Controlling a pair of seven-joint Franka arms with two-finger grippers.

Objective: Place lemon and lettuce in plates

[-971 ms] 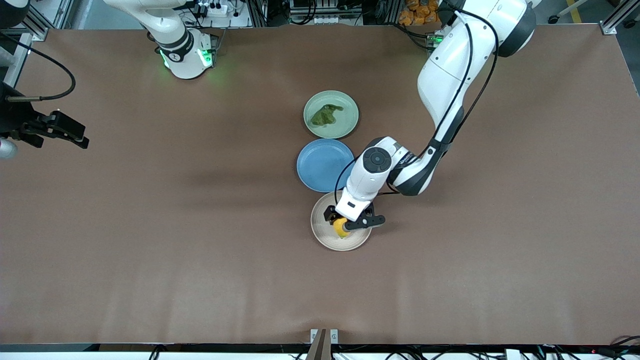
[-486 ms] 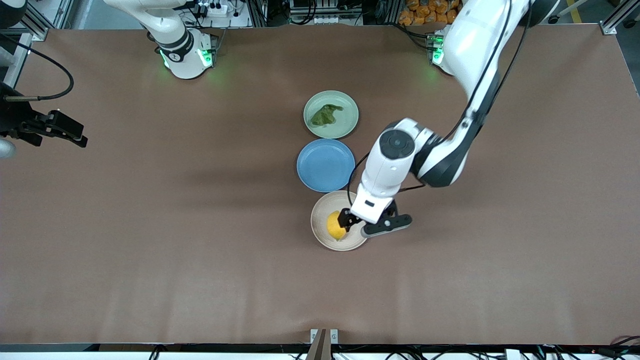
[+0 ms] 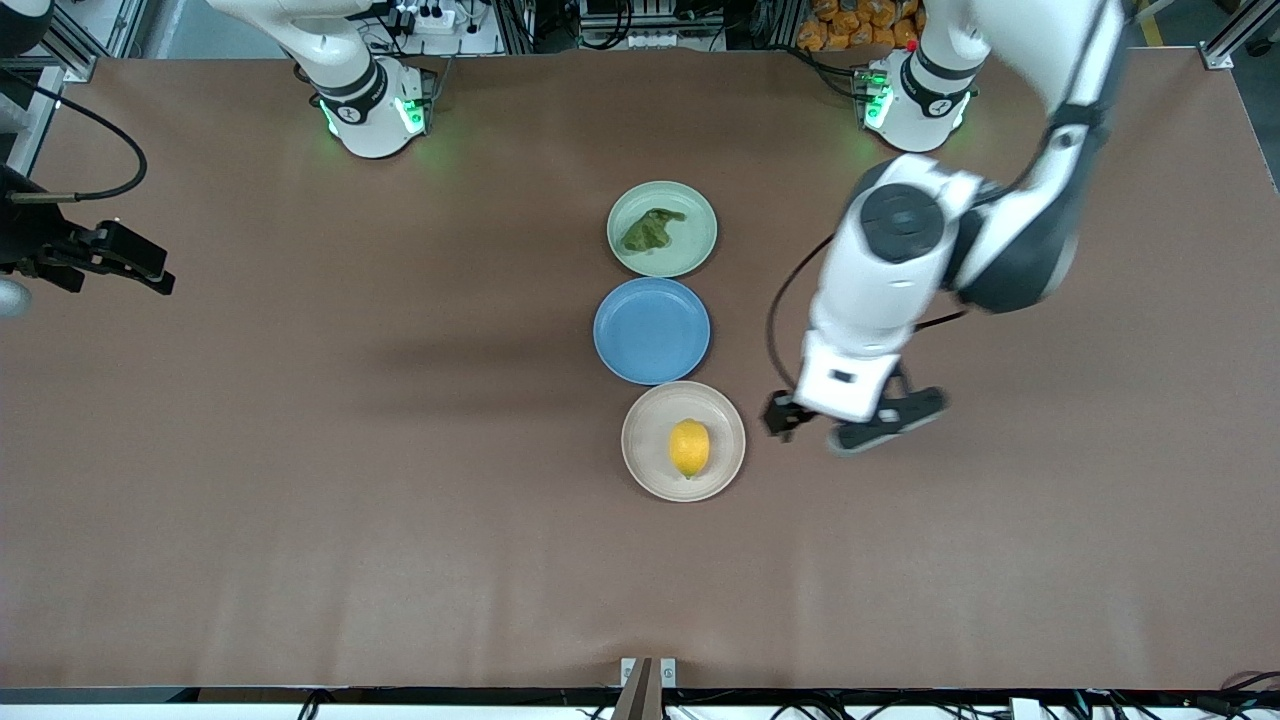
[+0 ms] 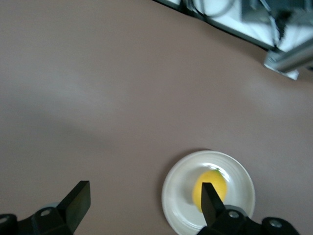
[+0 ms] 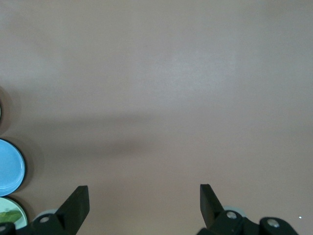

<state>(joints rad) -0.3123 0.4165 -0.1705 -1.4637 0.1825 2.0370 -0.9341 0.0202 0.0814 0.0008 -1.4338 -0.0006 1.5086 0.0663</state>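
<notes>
front view: left hand [image 3: 850, 425] wide open, empty, beside lemon [image 3: 689, 447]

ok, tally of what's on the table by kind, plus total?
Plates: 3 – mint green plate, blue plate, cream plate
Lemons: 1 – lemon, in the cream plate
Lettuce leaves: 1 – lettuce, in the mint green plate
Total: 5

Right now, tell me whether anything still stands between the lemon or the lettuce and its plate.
Nothing visible does. The lemon already lies in the cream-white plate, the lettuce in the mint green plate. The left gripper, open, is over bare table beside the cream-white plate; the right arm waits.
</notes>
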